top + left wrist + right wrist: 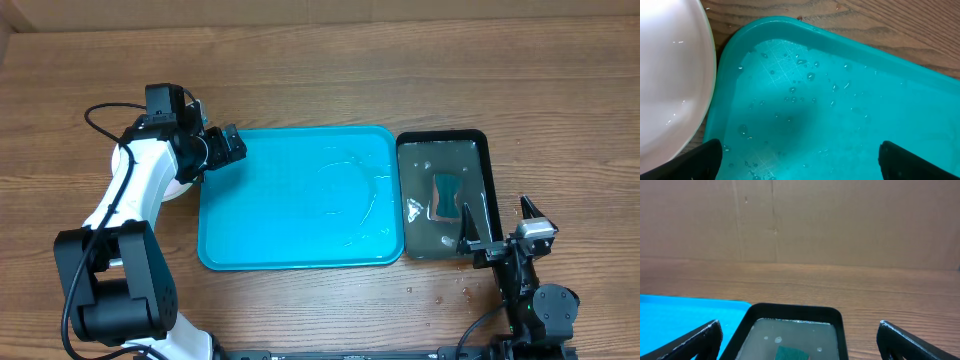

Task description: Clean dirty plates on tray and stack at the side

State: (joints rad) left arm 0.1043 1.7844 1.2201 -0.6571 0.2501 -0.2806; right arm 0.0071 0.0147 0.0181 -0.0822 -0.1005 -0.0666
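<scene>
Far left, the left gripper [235, 147] hangs over the far-left corner of the tray [300, 200], fingers spread wide and gripping nothing. Right under that arm there's a white plate [183, 190] sitting on the table [320, 70], just beside the tray's left edge. The arm covers most of it from above. In the left wrist view its rim has a thin greenish line along it, but it's hard to tell if that's another plate underneath.

The turquoise tray lies flat with its long axis running left to right. Inside it there's only water: droplets [810, 76] and a wet sheen.

Touching or nearly touching its right edge is the smaller black tray [440, 137], long axis running far to near. It's filled with water, and a green sponge [447, 190] sits in the middle.

Near right, the right gripper [497, 222] hovers by the black tray's near-right corner, jaws fully apart and empty.
</scene>
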